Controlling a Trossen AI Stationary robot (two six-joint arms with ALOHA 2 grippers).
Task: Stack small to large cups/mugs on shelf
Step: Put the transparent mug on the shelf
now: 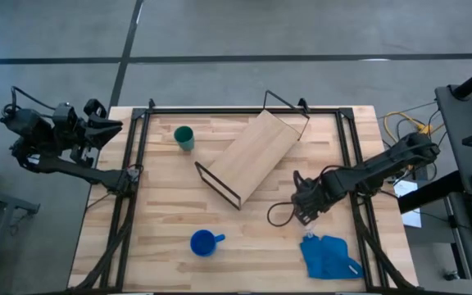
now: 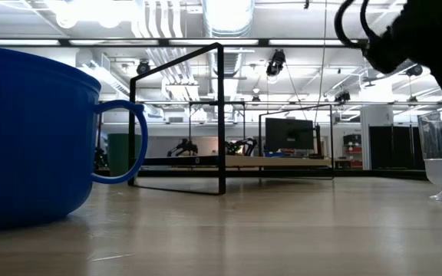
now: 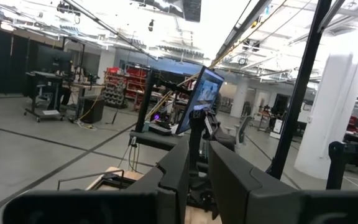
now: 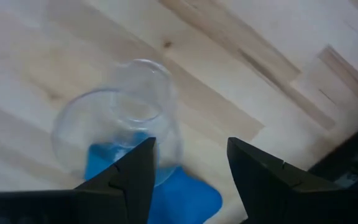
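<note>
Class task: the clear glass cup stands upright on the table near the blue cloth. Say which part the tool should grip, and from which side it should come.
Grip the clear glass cup across its rim and upper wall, coming down from above. It stands upright with its round mouth open upward, and has no visible handle. The right tool hangs open over it, offset to one side, so it probably needs centring first.

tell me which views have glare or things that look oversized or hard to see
Low view: ceiling lights blow out overhead, and the blue mug looms huge, close to the lens. Right wrist view: the clear glass cup is faint against the table, the blue cloth showing through it, right hand open above. Left wrist view: bright ceiling glare.
</note>
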